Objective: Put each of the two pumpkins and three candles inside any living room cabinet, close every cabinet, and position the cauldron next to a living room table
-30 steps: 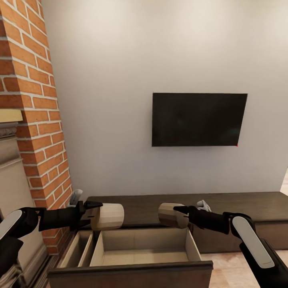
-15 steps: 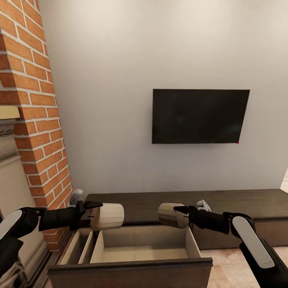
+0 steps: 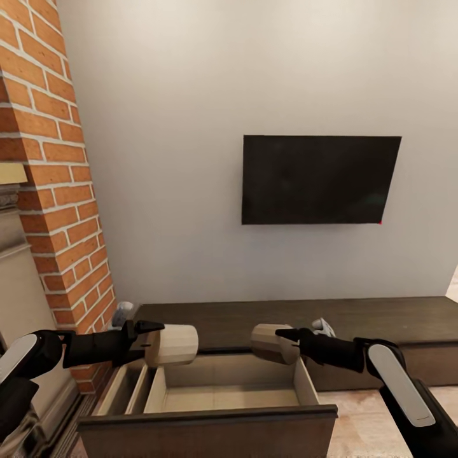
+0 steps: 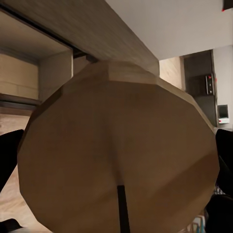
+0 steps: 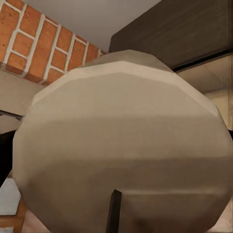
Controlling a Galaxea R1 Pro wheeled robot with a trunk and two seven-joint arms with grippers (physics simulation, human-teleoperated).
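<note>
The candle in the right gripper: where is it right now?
In the head view the candle sits in the right gripper, held sideways above the right end of the open drawer, below the television.

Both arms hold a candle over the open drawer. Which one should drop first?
Right, probably. Its candle hangs over the drawer's wide compartment; the left candle sits nearer the divider, so it may need shifting.

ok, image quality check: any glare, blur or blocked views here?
Head view: sharp, flat even light, no glare on the television; soft shade inside the open drawer. Left wrist view: the held candle crowds the lens, its face dim and soft. Right wrist view: the other candle blocks most of the frame, banded shading, background bricks slightly blurred.
</note>
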